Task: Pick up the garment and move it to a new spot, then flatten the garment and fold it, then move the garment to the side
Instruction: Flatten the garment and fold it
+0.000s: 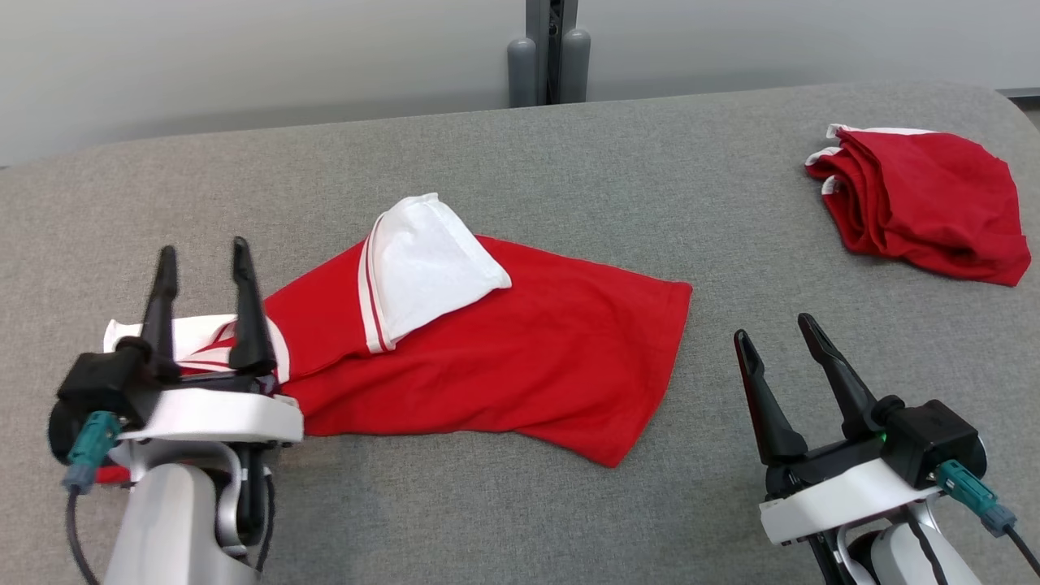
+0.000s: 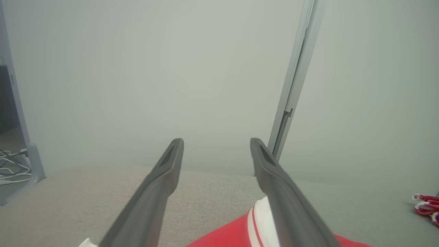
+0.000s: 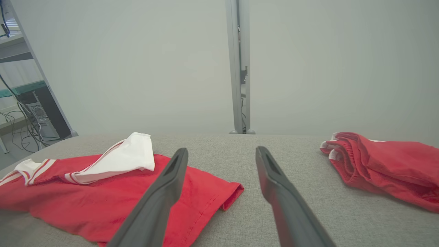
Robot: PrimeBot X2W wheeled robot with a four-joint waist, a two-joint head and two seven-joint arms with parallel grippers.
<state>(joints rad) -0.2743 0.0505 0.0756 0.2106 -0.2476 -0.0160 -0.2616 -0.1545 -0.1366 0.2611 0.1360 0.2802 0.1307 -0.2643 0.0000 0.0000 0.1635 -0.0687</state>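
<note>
**Shirt lies crosswise, collar end at the left jaws**

The red short-sleeved jersey shirt with white striped trim lies near the middle of the grey fabric-covered counter. In the head view its long axis runs from the collar at 9 o'clock to the hem at 3 o'clock. The left jaws stand wide and hold nothing, right by the white collar, so the left arm is the nearer one. The right jaws are also wide and empty. The hem lies at about 10 o'clock from them, near but apart.

The shirt is not flat: one white sleeve is flopped back across the chest, and the lower edge ripples. A second red garment, bunched in folds, sits well apart at 2 o'clock. Flattening looks like the step in hand — the sleeve probably needs drawing out first.
</note>
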